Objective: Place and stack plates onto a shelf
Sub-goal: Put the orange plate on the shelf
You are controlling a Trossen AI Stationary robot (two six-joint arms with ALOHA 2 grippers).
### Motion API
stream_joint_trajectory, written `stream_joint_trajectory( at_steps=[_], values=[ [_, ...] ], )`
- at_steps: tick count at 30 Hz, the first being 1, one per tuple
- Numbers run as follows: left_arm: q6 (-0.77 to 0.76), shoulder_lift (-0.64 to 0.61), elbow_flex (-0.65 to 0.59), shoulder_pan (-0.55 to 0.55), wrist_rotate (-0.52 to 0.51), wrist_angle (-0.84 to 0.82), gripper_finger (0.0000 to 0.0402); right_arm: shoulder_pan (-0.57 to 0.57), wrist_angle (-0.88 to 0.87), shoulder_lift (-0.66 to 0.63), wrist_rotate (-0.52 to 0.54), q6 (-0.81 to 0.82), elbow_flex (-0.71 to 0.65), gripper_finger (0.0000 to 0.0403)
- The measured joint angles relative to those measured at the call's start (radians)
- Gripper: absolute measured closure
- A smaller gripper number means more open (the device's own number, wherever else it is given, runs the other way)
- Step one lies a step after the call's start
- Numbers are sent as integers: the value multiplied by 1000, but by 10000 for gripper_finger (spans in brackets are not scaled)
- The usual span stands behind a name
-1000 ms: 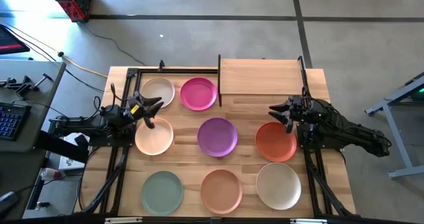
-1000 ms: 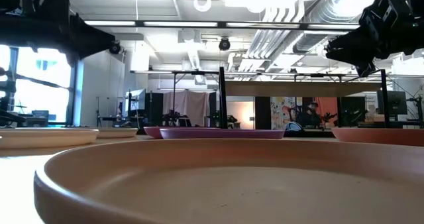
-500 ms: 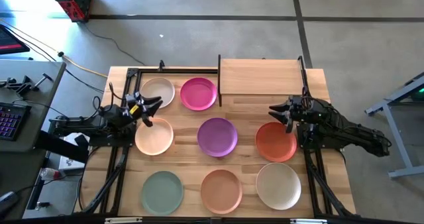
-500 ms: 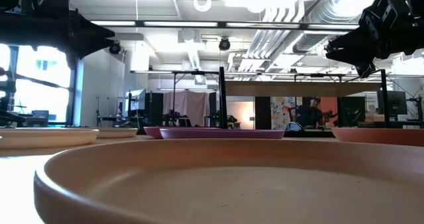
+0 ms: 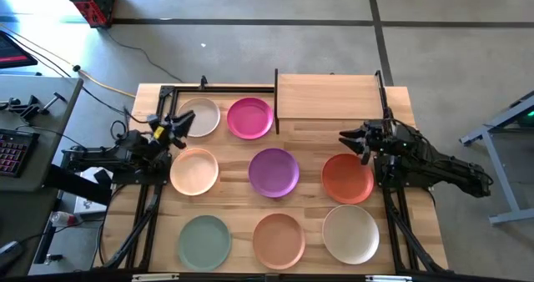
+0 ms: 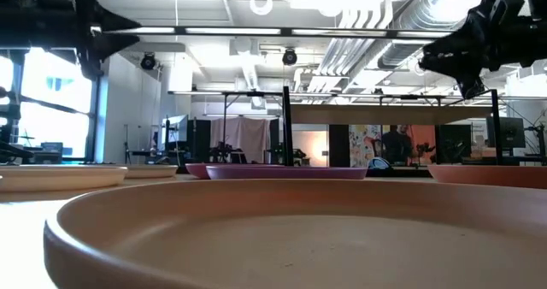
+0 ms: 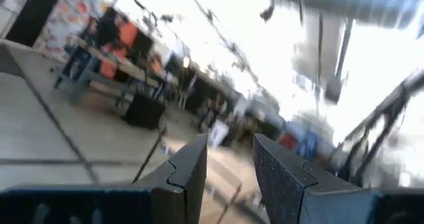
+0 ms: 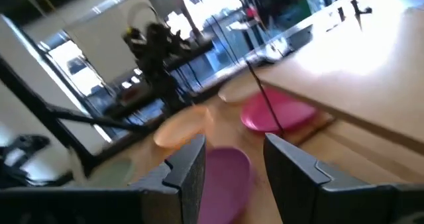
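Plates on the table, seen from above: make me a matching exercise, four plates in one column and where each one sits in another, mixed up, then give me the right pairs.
Plates:
1. magenta plate
2. purple plate
3. green plate
4. orange-red plate

Places:
A. near left corner of the table
B. under the right tool
C. middle of the table
D. just left of the shelf

Pairs: 1-D, 2-C, 3-A, 4-B

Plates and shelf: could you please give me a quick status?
Left gripper open, empty, beside cream plate. Right gripper open, over orange-red plate. Shelf bare.
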Motion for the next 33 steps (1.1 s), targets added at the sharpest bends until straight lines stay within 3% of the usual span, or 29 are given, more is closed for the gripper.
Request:
stream_joint_trajectory(
  at_steps=[5,12,18,23,27,33],
  values=[
    [89,0,24,0,7,159,291,0,182,0,-24,-6,0,261],
    [194,55,199,0,62,154,291,0,408,0,-25,-33,1,261],
    [284,191,401,0,60,44,291,0,393,39,-30,-76,112,261],
    [337,307,565,0,58,-53,291,0,267,149,-68,-197,303,261],
    [383,376,676,0,58,-152,291,0,70,277,-58,-235,491,261],
    [400,423,760,0,59,-311,291,0,-331,506,-4,-89,756,261]
  ],
)
